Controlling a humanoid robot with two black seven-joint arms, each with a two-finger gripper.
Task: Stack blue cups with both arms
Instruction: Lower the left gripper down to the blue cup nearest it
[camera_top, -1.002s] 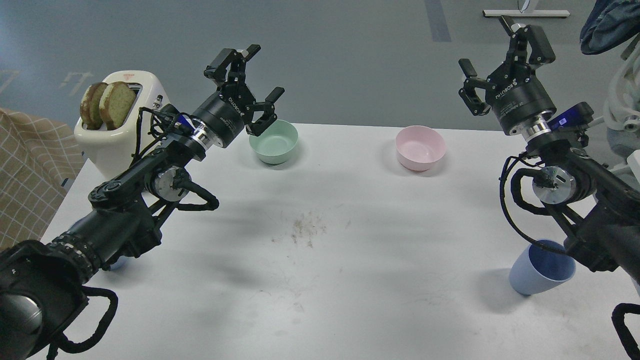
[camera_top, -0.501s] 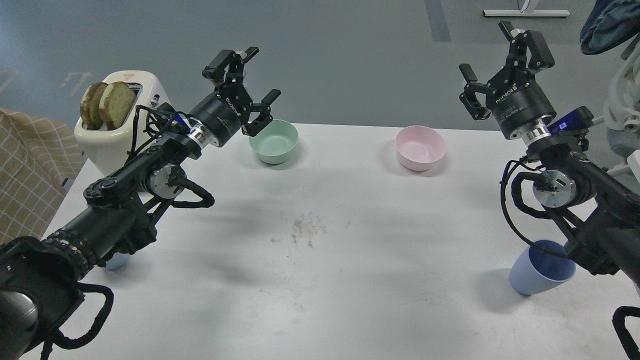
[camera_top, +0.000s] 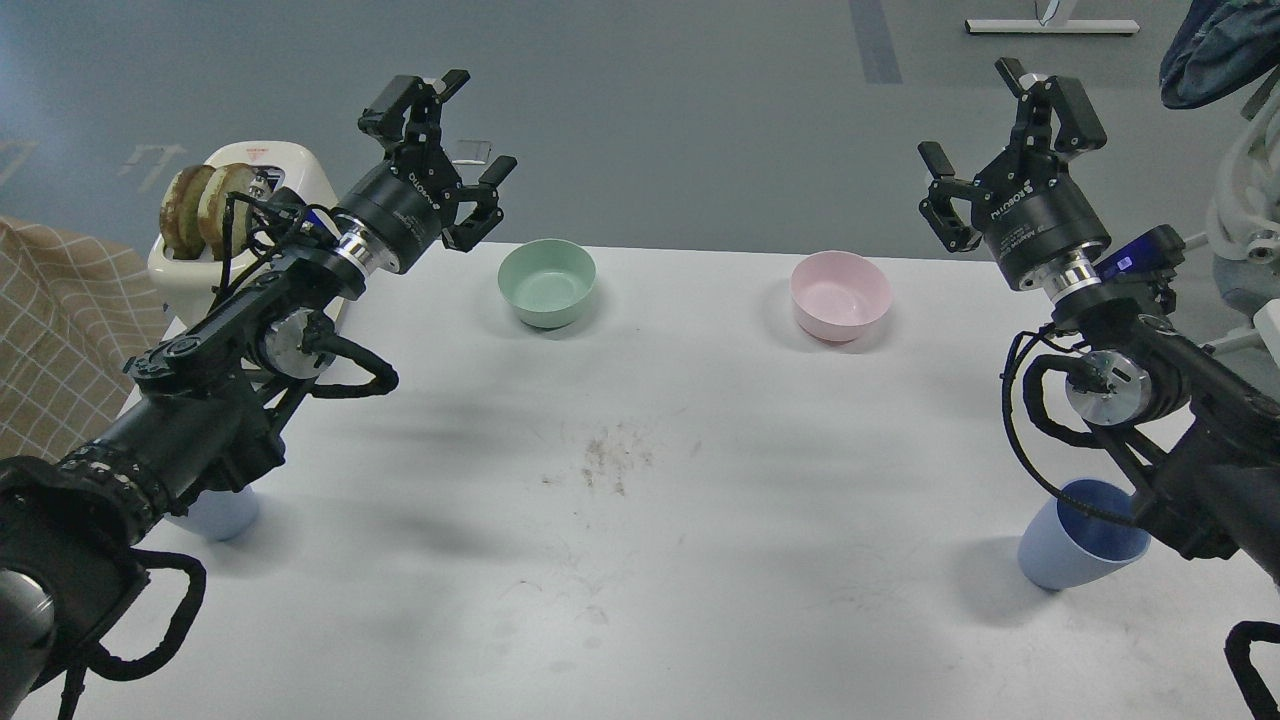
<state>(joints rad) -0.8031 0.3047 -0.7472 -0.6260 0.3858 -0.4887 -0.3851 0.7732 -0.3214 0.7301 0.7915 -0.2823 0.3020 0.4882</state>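
Note:
One blue cup (camera_top: 1075, 540) stands upright at the near right of the white table (camera_top: 640, 480), partly behind my right arm. The other blue cup (camera_top: 222, 514) is at the near left, mostly hidden under my left arm. My left gripper (camera_top: 450, 140) is open and empty, raised at the far left near the toaster. My right gripper (camera_top: 985, 130) is open and empty, raised above the table's far right edge. Both grippers are far from the cups.
A mint-green bowl (camera_top: 547, 282) and a pink bowl (camera_top: 839, 294) sit at the back of the table. A white toaster (camera_top: 225, 235) with two bread slices stands at the back left. A brownish smudge (camera_top: 612, 457) marks the table's middle.
My left arm has swung left and back, away from the green bowl, uncovering more of the left blue cup. My right gripper has shifted slightly.

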